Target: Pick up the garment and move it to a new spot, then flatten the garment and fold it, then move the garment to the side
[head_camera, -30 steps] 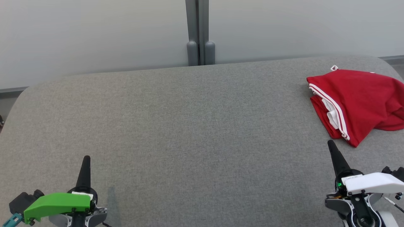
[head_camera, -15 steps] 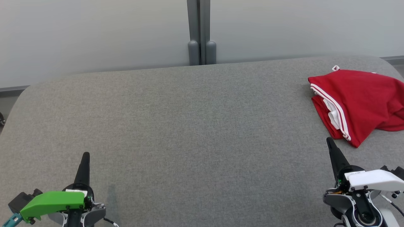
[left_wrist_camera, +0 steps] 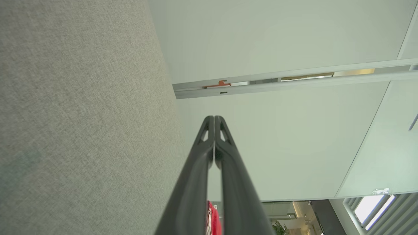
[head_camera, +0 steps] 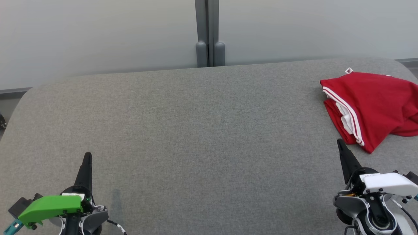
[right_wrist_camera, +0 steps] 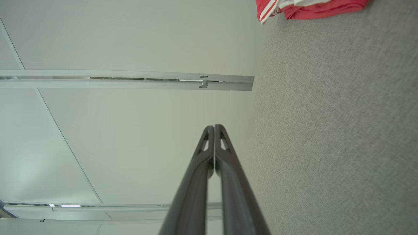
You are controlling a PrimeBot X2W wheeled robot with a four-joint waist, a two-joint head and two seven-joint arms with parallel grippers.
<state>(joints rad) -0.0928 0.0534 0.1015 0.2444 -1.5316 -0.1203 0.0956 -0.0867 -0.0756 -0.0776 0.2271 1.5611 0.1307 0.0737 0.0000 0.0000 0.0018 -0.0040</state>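
The garment (head_camera: 372, 104), red with white stripes, lies folded in a loose bundle at the far right of the grey padded table (head_camera: 196, 130). Its edge also shows at the top of the right wrist view as the garment (right_wrist_camera: 310, 8), and a sliver of the garment (left_wrist_camera: 214, 222) peeks between the fingers in the left wrist view. My right gripper (head_camera: 340, 142) is shut and empty, its tip just short of the garment's near corner. At the lower left, my left gripper (head_camera: 87, 155) is shut and empty, far from the cloth.
A pale wall with a grey vertical post (head_camera: 207, 32) stands behind the table's far edge. The table's rounded corners show at the left and right. Wide bare fabric lies between the two grippers.
Both grippers have slid a little up the picture while tilting slightly. The whole picture has shifted slightly right, so the camera has moved. The garment lies as before.
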